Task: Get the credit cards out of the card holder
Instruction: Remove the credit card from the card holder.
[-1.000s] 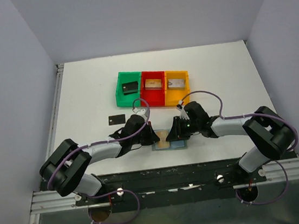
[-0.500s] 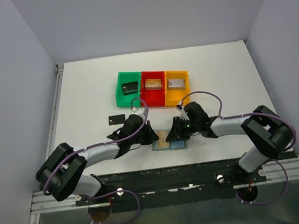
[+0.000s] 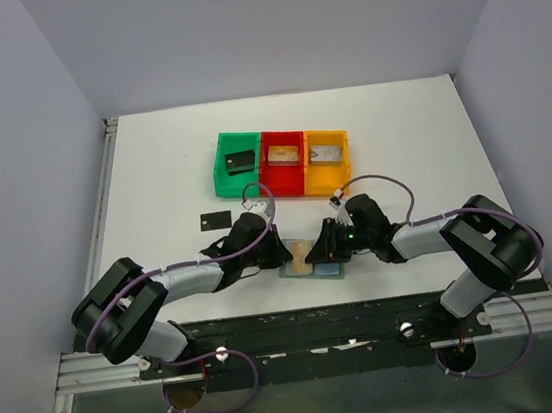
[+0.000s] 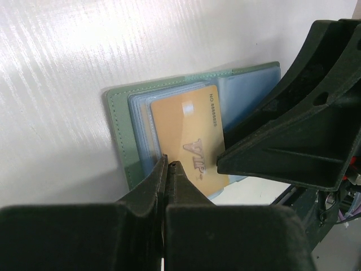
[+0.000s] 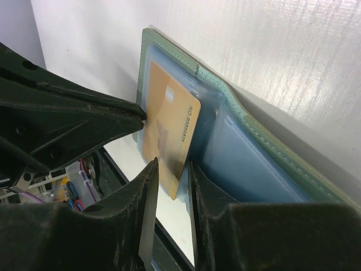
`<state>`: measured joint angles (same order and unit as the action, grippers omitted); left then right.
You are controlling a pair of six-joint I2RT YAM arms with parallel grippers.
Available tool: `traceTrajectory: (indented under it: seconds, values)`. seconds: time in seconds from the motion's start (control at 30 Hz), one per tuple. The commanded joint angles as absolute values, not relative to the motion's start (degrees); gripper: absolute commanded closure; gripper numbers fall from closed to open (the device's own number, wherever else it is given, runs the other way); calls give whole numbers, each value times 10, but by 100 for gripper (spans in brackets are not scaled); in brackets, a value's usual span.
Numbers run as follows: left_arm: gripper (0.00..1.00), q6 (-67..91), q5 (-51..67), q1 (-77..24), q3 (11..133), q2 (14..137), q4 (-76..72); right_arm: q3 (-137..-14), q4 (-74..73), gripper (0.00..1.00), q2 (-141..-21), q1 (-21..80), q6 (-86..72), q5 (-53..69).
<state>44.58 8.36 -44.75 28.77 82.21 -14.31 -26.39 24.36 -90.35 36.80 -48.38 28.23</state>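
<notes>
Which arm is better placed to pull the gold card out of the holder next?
Right. The right gripper is open and straddles the gold card at its free corner, ready to pinch. The left gripper is shut, tips down on the card holder, probably pinning it.

The card holder lies open by the near edge of the table, with the left gripper and right gripper meeting over it. What seems a tan card shows between them. Farther back stand the green bin, red bin and yellow bin, each holding a card. A black card lies to the left.
</notes>
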Motion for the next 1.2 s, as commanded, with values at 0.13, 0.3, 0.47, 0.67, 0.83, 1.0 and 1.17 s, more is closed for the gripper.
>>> traceTrajectory:
  seconds: [0.13,0.3,0.47,0.67,0.83,1.0,1.17]
  values:
    - [100,447,69,-454,265,838,-135,-237,327,65,-904,367,-514,288]
    - [100,450,70,-457,261,842,-140,-228,344,67,-891,364,-524,275]
    - [100,452,66,-457,257,841,-139,-210,367,69,-877,359,-535,261]
    - [100,451,66,-457,256,838,-138,-204,379,67,-873,355,-539,265]
    - [100,450,65,-457,254,838,-138,-213,395,65,-895,354,-544,281]
    - [100,446,66,-458,251,838,-138,-228,409,65,-923,356,-551,301]
    - [100,446,73,-458,249,841,-147,-245,414,64,-945,355,-554,320]
